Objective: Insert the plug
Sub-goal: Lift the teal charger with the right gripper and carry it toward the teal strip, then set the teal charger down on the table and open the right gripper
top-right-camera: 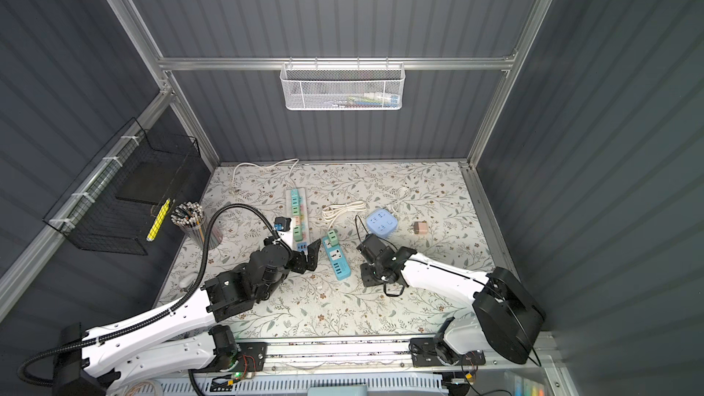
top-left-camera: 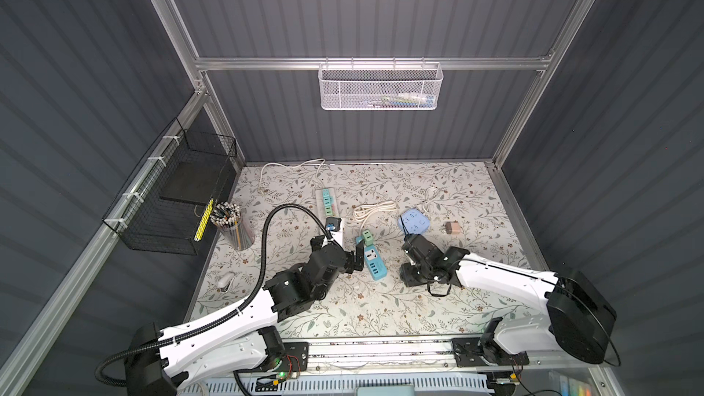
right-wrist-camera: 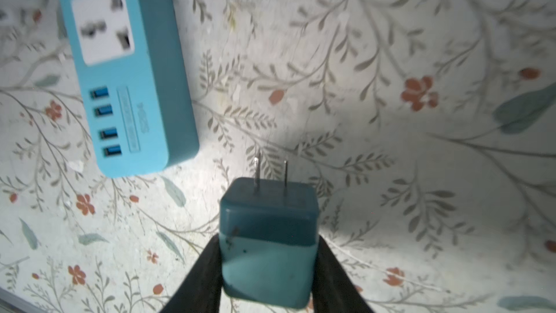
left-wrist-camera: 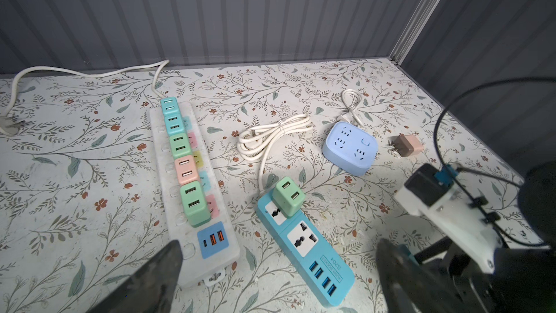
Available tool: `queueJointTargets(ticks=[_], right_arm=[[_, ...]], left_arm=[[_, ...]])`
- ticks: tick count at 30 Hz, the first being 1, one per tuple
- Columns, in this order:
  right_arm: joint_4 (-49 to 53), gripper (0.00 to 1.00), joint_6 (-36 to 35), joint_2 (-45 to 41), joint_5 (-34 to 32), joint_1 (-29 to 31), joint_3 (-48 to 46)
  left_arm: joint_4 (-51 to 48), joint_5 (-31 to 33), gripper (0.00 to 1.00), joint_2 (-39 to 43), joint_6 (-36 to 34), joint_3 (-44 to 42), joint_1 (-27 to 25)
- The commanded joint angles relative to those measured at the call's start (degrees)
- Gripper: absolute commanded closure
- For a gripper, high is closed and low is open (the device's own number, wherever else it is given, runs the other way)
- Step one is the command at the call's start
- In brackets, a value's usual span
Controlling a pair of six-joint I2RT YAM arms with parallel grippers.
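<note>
In both top views a white mesh basket (top-left-camera: 381, 87) hangs on the rear rail with a few coloured items lying in it, too small to name. A black wire basket (top-left-camera: 171, 200) on the left wall holds a dark flat slab and a yellow strip (top-left-camera: 204, 219) leaning at its front. Just beside it a clear cup (top-left-camera: 233, 228) stands full of pencils. On the floral table (top-left-camera: 381, 314) the left gripper (top-left-camera: 338, 243) hovers between the white power strip (top-left-camera: 329, 207) and the blue power strip (top-left-camera: 375, 262). The right gripper (top-left-camera: 408, 275) points down, just right of the blue one; what it holds is hidden here.

The left wrist view shows the left gripper's jaws spread wide and empty. The white power strip carries a row of five adapters. A green adapter (left-wrist-camera: 288, 195) sits in the blue power strip's far socket, and the middle socket is free. A square blue socket block (left-wrist-camera: 350, 146) and a pink adapter (left-wrist-camera: 406, 145) lie beyond.

In the right wrist view the right gripper is clamped on a teal plug (right-wrist-camera: 267, 251). Its two prongs (right-wrist-camera: 256, 173) point forward above the table, near the blue power strip's USB end, apart from it
</note>
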State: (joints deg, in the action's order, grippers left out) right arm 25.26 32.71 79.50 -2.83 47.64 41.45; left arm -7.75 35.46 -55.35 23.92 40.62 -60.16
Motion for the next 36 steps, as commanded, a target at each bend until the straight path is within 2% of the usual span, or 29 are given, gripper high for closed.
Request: queueJointTargets(ticks=[1,6,11,16,25,36], right_arm=[[-0.15,0.57,1.53,2.39,-1.61,0.96,-1.54],[-1.35,0.53,2.28,4.25,-1.89,1.93,-1.46],[-1.61,0.34,4.05,3.72,-1.74,2.02,-2.33],[-0.63,0.25,7.11,1.67,-2.98,2.02,-3.91],[2.37,0.22,8.57,-2.68,-9.05,0.83,-6.39],[2.67,0.2,5.55,-7.69,-5.98,-7.9,-8.61]], left_arm=[[-0.24,-0.99,0.0,-1.97,-1.33,2.93,0.39],[0.47,-1.21,0.0,-3.18,-0.08,2.73,0.43],[0.94,-2.58,0.0,-4.27,0.24,3.13,0.49],[-0.43,-2.7,0.0,-4.59,0.77,3.81,0.49],[-0.24,-3.94,0.0,-6.25,-1.23,5.47,0.48],[0.69,-6.23,0.0,-11.52,-3.35,10.0,0.57]])
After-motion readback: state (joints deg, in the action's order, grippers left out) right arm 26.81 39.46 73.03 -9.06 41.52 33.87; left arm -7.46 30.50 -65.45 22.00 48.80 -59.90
